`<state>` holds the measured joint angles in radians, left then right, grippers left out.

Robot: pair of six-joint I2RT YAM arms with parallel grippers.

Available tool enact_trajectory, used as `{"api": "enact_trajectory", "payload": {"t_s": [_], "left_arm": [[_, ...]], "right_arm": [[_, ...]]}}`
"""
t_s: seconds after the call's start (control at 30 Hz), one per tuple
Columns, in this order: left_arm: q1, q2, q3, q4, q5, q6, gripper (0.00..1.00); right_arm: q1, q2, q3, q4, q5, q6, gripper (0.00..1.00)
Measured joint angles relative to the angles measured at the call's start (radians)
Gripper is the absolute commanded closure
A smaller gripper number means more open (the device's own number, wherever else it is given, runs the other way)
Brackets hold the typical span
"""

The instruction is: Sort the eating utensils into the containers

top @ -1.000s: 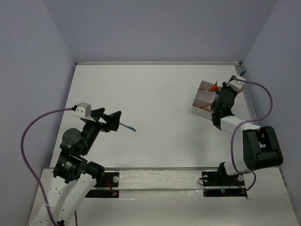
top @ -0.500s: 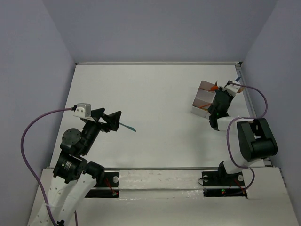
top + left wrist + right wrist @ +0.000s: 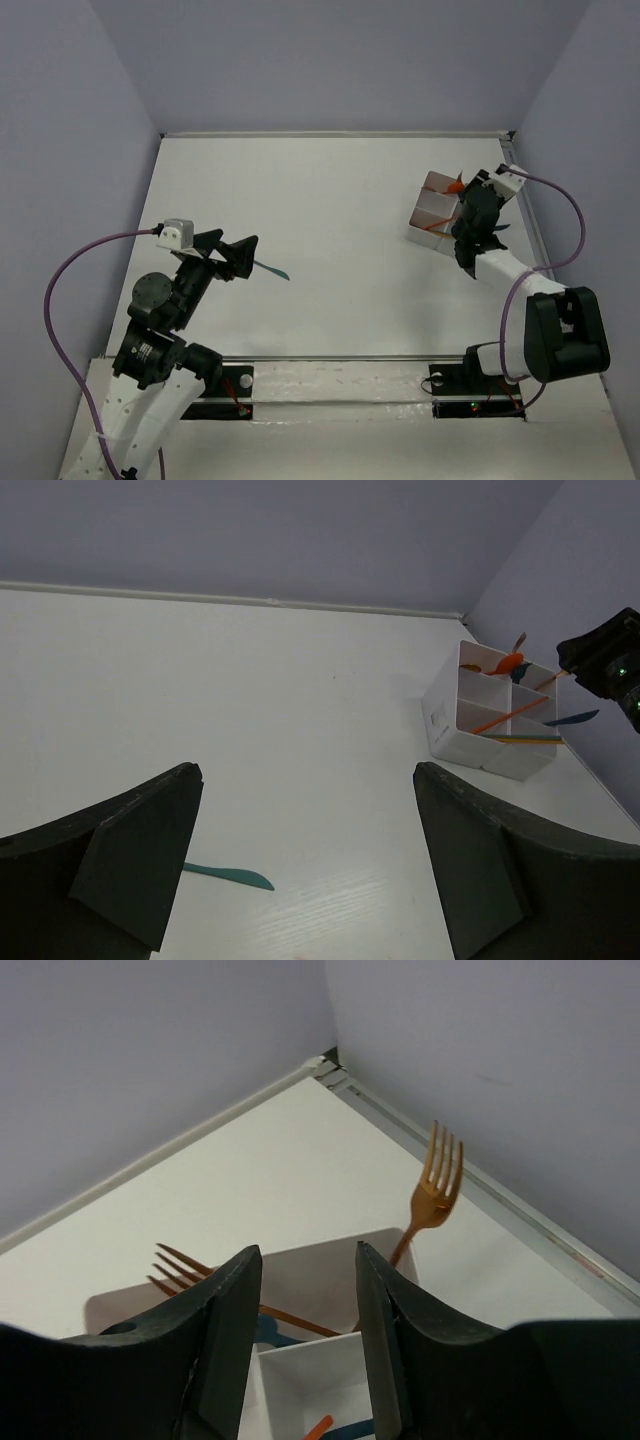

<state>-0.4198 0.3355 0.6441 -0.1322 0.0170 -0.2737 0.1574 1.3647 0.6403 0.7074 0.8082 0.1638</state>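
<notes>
The containers are a white four-compartment box at the far right of the table. My right gripper hovers right over it, open, with nothing between its fingers. Two orange forks lean in the box's far compartment. From the left wrist I see the box holding an orange spoon, orange sticks and a dark knife. A teal knife lies flat on the table just ahead of my left gripper, which is open and empty; the knife sits by its left finger.
Walls close the table at the back and on both sides, and the box stands near the right wall's rail. Purple cables loop off both wrists.
The right gripper's jaws have gone from shut to open above the box, and its wrist has shifted slightly. The left arm and the teal knife have not moved.
</notes>
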Motion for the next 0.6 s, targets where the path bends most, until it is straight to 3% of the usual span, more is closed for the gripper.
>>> {"api": "enact_trajectory", "payload": {"t_s": [0.17, 0.43, 0.6], "left_arm": [[0.001, 0.002, 0.0, 0.0, 0.0, 0.0, 0.01], [0.031, 0.016, 0.0, 0.0, -0.027, 0.0, 0.01], [0.053, 0.025, 0.0, 0.0, -0.04, -0.001, 0.01]], "right_arm": [[0.028, -0.064, 0.096, -0.198, -0.135, 0.07, 0.51], [0.324, -0.005, 0.308, -0.463, -0.393, 0.089, 0.51], [0.447, 0.068, 0.375, -0.586, -0.548, 0.095, 0.51]]}}
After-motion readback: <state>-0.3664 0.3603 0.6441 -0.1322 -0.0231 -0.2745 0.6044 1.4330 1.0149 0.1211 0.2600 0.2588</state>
